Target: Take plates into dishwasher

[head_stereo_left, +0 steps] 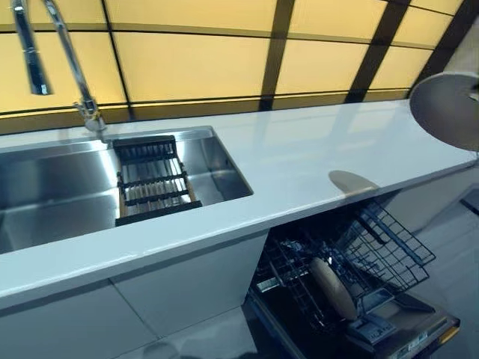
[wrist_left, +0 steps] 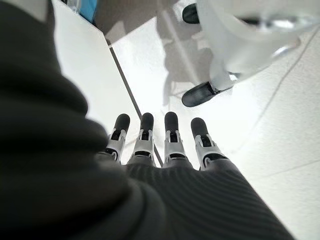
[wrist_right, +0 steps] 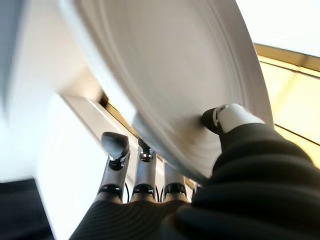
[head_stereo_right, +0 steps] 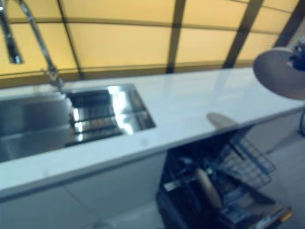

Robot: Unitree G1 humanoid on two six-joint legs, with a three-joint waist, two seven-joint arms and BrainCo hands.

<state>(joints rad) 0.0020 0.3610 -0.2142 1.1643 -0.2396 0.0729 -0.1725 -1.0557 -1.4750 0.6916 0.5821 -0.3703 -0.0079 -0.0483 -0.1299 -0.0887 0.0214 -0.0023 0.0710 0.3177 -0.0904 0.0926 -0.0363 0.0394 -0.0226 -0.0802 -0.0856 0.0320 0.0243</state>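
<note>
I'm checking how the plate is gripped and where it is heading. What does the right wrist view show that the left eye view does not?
Only the right wrist view shows the right hand itself: its thumb presses one face of the plate and its fingers lie behind the rim.

Only the left eye view shows the sink with its rack, the faucet, and the open dishwasher below the counter, one plate already standing in its rack.

Both show the held plate and the white counter.

sink left, dishwasher under counter
</note>
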